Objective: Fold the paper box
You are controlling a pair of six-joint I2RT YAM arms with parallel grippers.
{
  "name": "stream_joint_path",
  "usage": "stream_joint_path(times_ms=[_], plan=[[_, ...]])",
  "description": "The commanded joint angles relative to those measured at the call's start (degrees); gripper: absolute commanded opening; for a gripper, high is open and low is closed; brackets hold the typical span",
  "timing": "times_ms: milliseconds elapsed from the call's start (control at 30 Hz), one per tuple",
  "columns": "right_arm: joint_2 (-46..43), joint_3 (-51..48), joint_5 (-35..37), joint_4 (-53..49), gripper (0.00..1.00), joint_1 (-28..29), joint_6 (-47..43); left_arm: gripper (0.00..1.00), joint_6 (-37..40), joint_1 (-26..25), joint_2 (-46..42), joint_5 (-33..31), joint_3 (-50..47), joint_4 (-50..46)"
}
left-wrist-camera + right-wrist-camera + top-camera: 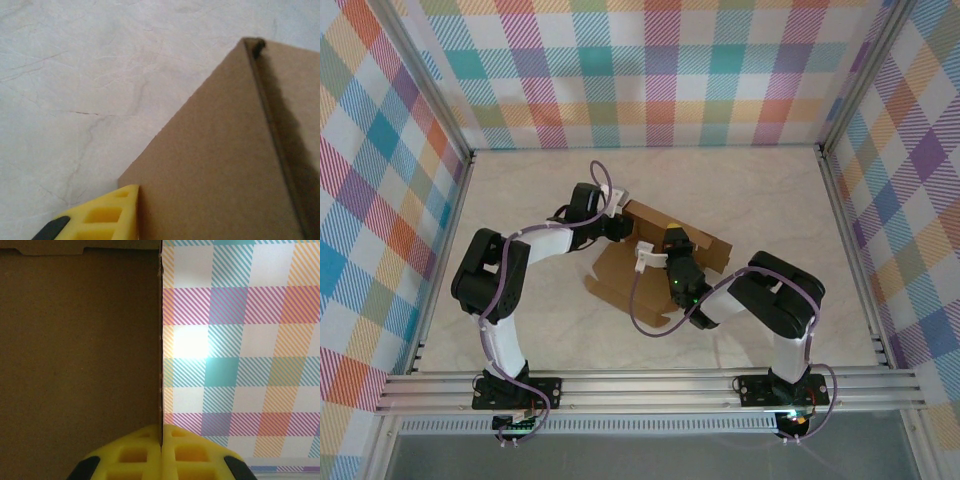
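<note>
The paper box is brown cardboard, partly raised, in the middle of the table. My left gripper is at its far left corner. In the left wrist view one yellow finger lies flat against the outer face of an upright panel; the other finger is hidden behind that panel. My right gripper is at the box's middle. In the right wrist view its two yellow fingers are shut on the thin edge of a standing cardboard wall.
The tabletop is pale marble, with open room behind and on both sides of the box. Plaid walls close in three sides. An aluminium rail carrying both arm bases runs along the near edge.
</note>
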Motion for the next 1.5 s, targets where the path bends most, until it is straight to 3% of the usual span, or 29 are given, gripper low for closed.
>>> stream_joint_path(times_ms=[0, 233, 533, 733, 933, 1000, 1067, 1133, 1267, 1467], plan=[[1.78, 0.70, -1.89, -0.79, 0.00, 1.64, 0.35, 0.20, -2.86, -1.18, 0.71, 0.22, -0.71, 2.63], [1.52, 1.05, -1.63, -0.89, 0.00, 1.69, 0.64, 0.05, -2.84, -1.19, 0.10, -0.85, -1.17, 2.41], [0.96, 1.16, -1.02, -0.10, 0.00, 1.82, 1.18, 0.00, -0.62, -1.19, -0.84, 0.34, -1.27, 1.04], [-3.46, 1.45, -0.91, -5.74, 0.25, 2.39, 5.88, 0.00, 3.33, -1.20, -1.90, -2.53, -1.89, -0.59], [-9.89, 2.00, -2.01, -21.94, 0.55, 3.92, 17.32, 0.00, 4.78, -1.25, -2.22, -3.91, -2.07, -1.06], [-12.70, 2.61, -3.15, -30.13, 0.70, 4.06, 23.51, 0.00, 4.91, -1.25, -2.34, -4.31, -2.10, -1.15], [-15.69, 3.00, -4.44, -36.64, 0.77, 4.20, 28.24, 0.00, 5.09, -1.22, -2.45, -4.75, -2.07, -1.13], [-18.46, 3.47, -5.00, -40.76, 0.81, 4.70, 32.32, 0.00, 5.41, -1.24, -2.54, -5.22, -2.16, -1.06], [-25.84, 7.16, -7.99, -59.36, 0.87, 6.48, 44.93, 0.00, 6.20, -1.21, -2.93, -5.78, -2.40, -0.97], [-35.38, 16.86, -16.39, -80.84, 0.85, 6.04, 67.05, 0.00, 10.14, -1.27, -4.90, -5.48, -3.79, -2.18]])
